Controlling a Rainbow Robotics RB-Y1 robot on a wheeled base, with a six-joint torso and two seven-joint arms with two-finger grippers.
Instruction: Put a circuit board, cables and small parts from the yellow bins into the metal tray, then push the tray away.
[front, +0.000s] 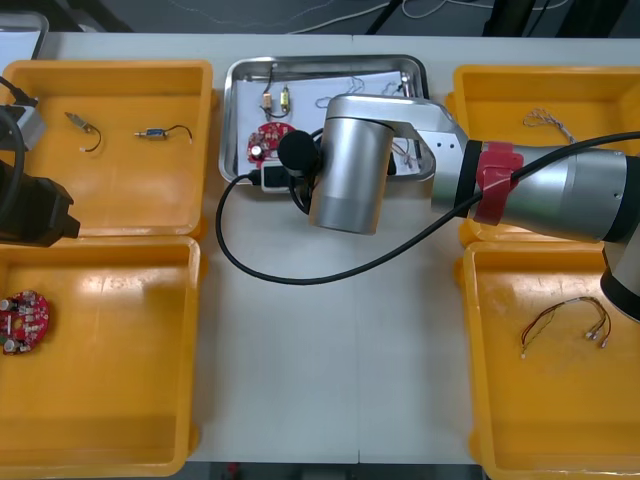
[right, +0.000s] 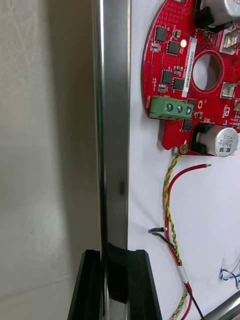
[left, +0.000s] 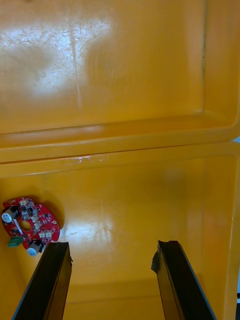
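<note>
The metal tray, white inside, lies at the far middle of the table. In it are a round red circuit board, small metal parts and cables. My right gripper is at the middle of the tray's near rim. In the right wrist view its two black fingers straddle the shiny tray rim, shut on it. Just inside that rim lie the circuit board, a red and yellow cable and a bit of blue and white cable. My left gripper is open above the left bins.
The left far bin holds two small metal parts. Another red circuit board lies in the left near bin. The right far bin has a twisted cable; the right near bin has a red and yellow cable. The arm's black hose loops over the table.
</note>
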